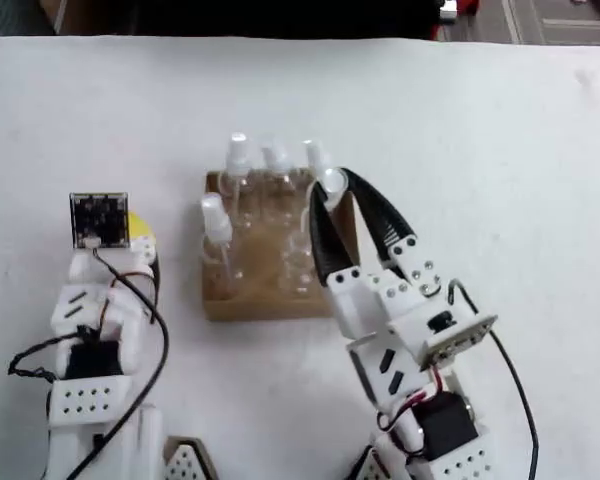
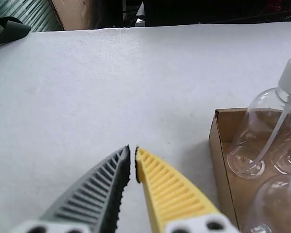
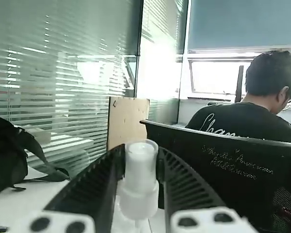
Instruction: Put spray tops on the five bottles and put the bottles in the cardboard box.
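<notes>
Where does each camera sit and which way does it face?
High view: above the arms' side, looking down on the table, box and bottles; left arm and right arm show.
Left wrist view: on the left arm, looking low across the table past the shut left gripper.
Right wrist view: on the right arm, facing blinds; right gripper clamps a spray top.
Shared: high and left wrist views show the box.

Nothing can be read with certainty. The clear bottles (image 1: pixel 220 232) and the cardboard box (image 1: pixel 265 303) bear no legible print. Pale cursive lettering runs across the black mesh chair back (image 3: pixel 235 162), too blurred to make out.
</notes>
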You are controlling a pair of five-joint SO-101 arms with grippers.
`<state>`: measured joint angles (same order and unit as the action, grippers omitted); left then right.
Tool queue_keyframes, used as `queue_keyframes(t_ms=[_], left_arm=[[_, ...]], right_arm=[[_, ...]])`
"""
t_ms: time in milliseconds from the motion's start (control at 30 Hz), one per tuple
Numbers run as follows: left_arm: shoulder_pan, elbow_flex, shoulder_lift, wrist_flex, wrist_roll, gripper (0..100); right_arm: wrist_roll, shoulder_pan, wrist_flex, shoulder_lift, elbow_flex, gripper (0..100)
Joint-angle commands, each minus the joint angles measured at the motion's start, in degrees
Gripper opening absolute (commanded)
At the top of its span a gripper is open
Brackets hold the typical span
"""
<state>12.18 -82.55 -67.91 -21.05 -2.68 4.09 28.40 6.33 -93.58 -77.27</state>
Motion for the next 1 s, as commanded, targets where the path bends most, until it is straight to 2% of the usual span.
queue_keyframes(t_ms=[0, 233, 533, 733, 967], left_arm=[[-0.75, 1.05, -1.27, 0.18, 0.44, 2], [-0.75, 1.05, -1.27, 0.18, 0.44, 2], [-0.75, 1.05, -1.27, 0.18, 0.44, 2], [-0.75, 1.05, -1.27, 0.18, 0.44, 2], [-0.75, 1.05, -1.27, 0.18, 0.44, 2]], right_arm=[[0.62, 0.22, -2.33, -0.22, -0.88, 1.5], [0.62, 0.22, -2.15, -0.31, -4.22, 1.5], [0.62, 0.22, 7.25, -0.66, -5.36, 1.7], [0.88, 0.22, 6.73, -0.66, -10.64, 1.8], [1.05, 0.22, 0.92, -0.66, -14.33, 1.9]])
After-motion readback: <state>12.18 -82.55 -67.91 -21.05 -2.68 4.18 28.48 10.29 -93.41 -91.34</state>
